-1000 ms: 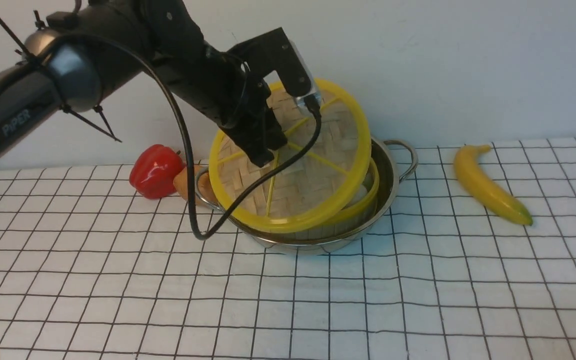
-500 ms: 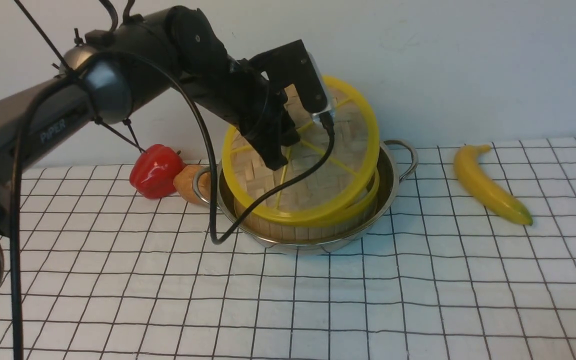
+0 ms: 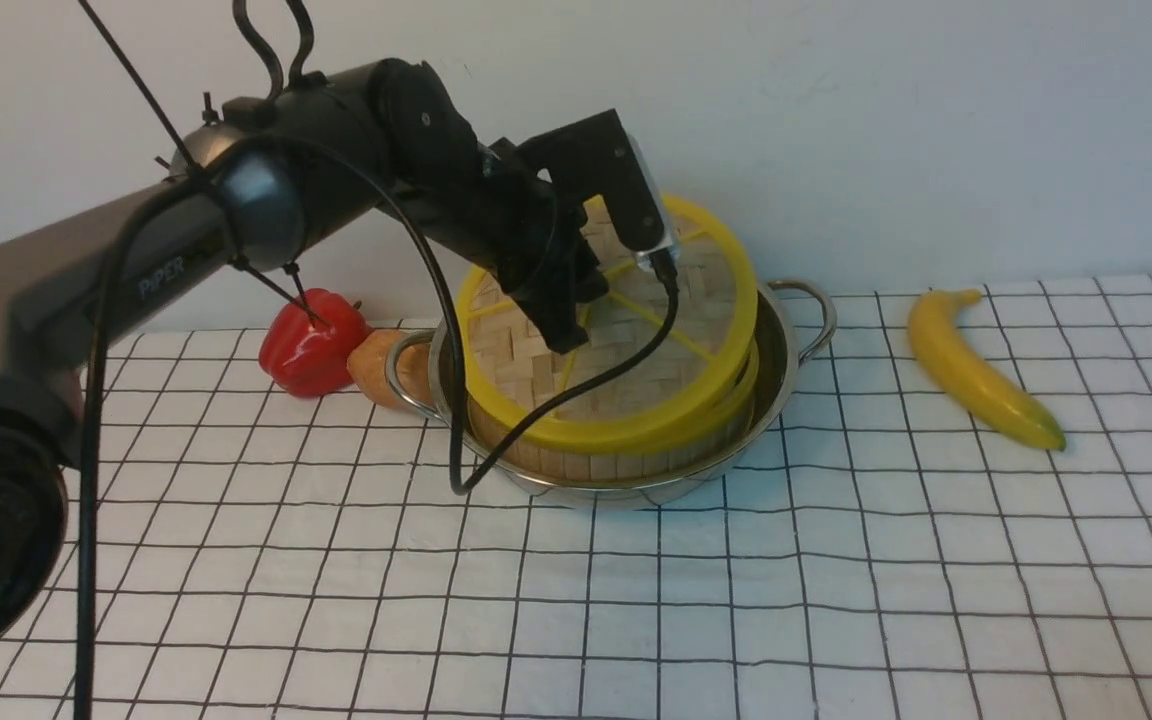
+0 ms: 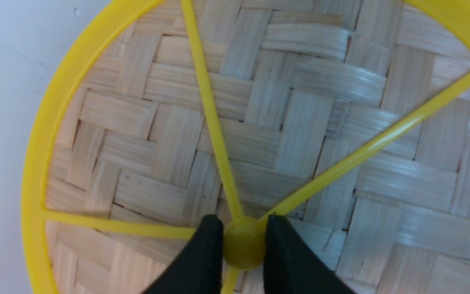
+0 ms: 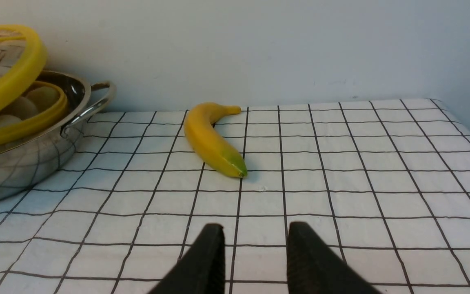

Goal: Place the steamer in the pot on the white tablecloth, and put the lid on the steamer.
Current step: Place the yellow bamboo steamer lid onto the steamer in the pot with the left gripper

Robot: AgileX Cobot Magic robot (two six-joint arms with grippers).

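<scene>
lid point(image 3: 626, 375): tilted over the steamer, near edge down at the steamer's front rim, far edge raised; not seated.
lid handling: looks light and stiff, woven bamboo in a hard yellow rim. Thin spokes could flex, so don't lever on them. Smooth plastic may slip.
grip point: take the hub point(image 4: 243, 249) where the spokes meet; it's centred, so you get the least swing.
left tool point(image 4: 242, 223): pinching that hub, one finger on each side.
steamer point(image 3: 576, 462): sits inside the pot, buns showing under the raised edge.
pot point(image 3: 786, 350): on the white tablecloth point(image 3: 736, 600), a bit wider than the steamer.
right tool point(image 5: 251, 241): spread, nothing between its fingers, raised above the cloth, well apart from the pot.
clutter: banana point(image 3: 976, 365) right of the pot, red pepper point(image 3: 311, 340) left.
</scene>
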